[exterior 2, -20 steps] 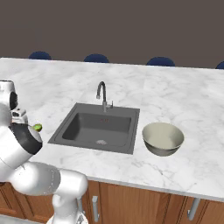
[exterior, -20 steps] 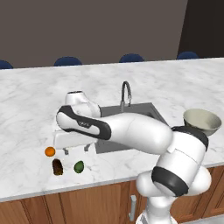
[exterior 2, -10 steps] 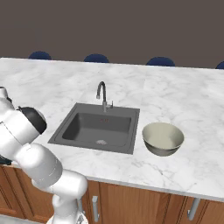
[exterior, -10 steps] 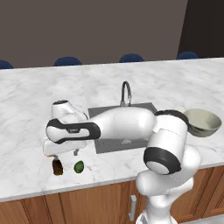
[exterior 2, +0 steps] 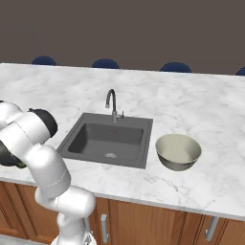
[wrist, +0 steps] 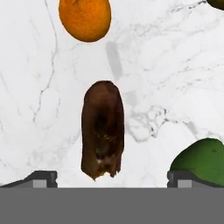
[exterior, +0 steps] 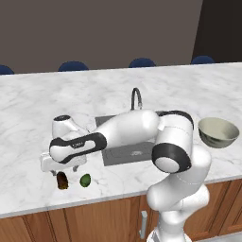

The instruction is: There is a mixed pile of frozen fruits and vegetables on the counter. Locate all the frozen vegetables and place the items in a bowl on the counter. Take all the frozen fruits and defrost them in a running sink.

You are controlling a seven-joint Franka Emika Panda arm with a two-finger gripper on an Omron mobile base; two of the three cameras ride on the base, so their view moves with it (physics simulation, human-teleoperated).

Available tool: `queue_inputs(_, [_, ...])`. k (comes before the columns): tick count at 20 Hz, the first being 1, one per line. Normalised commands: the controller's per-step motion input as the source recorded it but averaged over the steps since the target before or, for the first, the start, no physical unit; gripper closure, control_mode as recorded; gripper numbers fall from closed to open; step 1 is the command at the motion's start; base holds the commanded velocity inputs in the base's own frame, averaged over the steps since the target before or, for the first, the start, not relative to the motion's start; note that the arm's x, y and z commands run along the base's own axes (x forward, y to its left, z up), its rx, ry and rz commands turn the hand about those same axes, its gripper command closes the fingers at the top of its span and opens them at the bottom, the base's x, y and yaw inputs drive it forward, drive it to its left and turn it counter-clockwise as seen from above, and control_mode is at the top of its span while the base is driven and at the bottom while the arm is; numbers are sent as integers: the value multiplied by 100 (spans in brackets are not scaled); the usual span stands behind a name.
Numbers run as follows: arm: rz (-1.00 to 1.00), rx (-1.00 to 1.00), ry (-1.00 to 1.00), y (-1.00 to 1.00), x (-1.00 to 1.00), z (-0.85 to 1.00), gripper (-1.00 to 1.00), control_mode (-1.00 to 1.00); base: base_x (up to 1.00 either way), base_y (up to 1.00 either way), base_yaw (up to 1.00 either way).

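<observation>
Left base view: white arm reaching low over counter (exterior: 28,118), gripper (exterior: 57,171) hanging above brown piece (exterior: 62,181), dark green oval (exterior: 85,180) just beside.
Right base view: bowl (exterior 2: 178,151) sitting right of sink (exterior 2: 107,139).
Hand view: jaws standing wide apart, brown piece lying between fingertips (wrist: 41,178), orange ball (wrist: 85,18) beyond.

Arm stretched low leftward, end effector (wrist: 112,177) wide open

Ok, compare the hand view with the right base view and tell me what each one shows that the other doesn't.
Hand view: the brown piece lying between the open jaws, the orange ball beyond it, the dark green piece at the lower right. Right base view: the sink, its faucet and the bowl beside the basin. Both: the white marble counter.
</observation>
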Motion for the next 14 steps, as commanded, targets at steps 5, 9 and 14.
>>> queue_inputs(5, [0,-1,1,5,13,-16,-100,-100,0,0,0])
queue_inputs(9, [0,-3,0,17,-4,-28,-100,-100,0,0,0])
queue_inputs(14, [0,0,-2,4,5,-34,-100,-100,0,0,0])
